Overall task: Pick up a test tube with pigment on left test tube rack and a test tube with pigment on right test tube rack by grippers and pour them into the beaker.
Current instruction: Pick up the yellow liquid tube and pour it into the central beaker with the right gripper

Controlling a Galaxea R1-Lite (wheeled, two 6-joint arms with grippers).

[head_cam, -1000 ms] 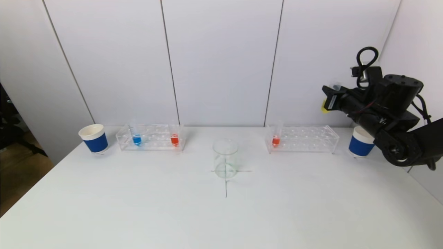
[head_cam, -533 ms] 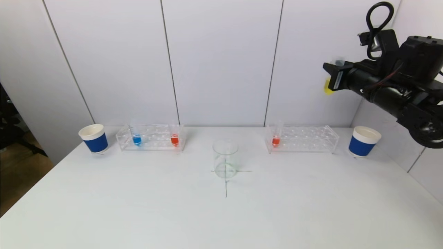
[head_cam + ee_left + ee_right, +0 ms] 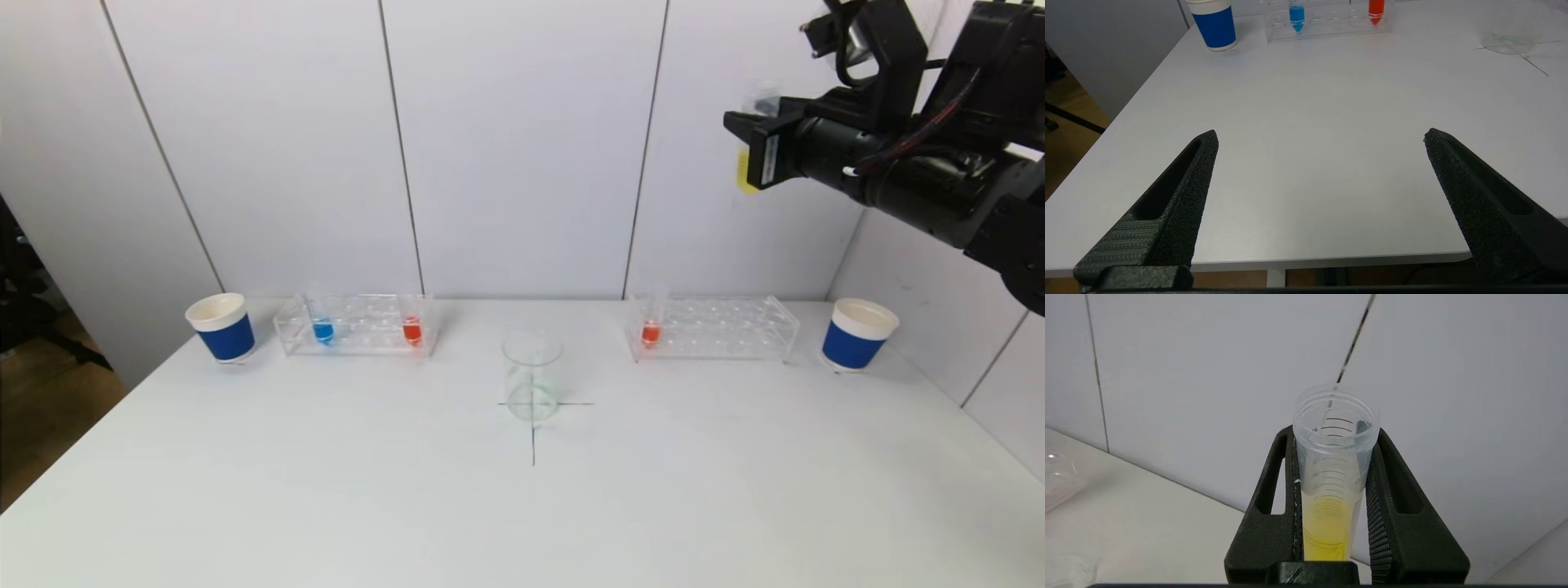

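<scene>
High above the right end of the white table (image 3: 522, 523), our right gripper (image 3: 747, 143) has its fingers clamped on a clear, uncapped test tube (image 3: 744, 167) holding yellow pigment in its lower part. Our right wrist view shows what the head view cannot: the yellow test tube (image 3: 1331, 490) has printed graduation lines and a threaded open mouth, it stands roughly upright between the two black fingers (image 3: 1274, 506), and the yellow liquid fills only its bottom section.

Below, the right test tube rack (image 3: 714, 328) keeps one tube of red pigment (image 3: 651, 331) at its left end. The left test tube rack (image 3: 357, 325) holds a tube of blue pigment (image 3: 323, 328) and another red tube (image 3: 412, 328). The glass beaker (image 3: 532, 376) stands between the racks, on a cross mark drawn on the table. A blue paper cup (image 3: 220, 327) sits just outside the left rack and a second blue paper cup (image 3: 857, 333) just outside the right one.

Our left gripper (image 3: 1321, 136) does not appear in the head view; its own wrist view shows it well above the near edge of the table, fingers spread wide and holding nothing, facing the left rack and the beaker well beyond it.
</scene>
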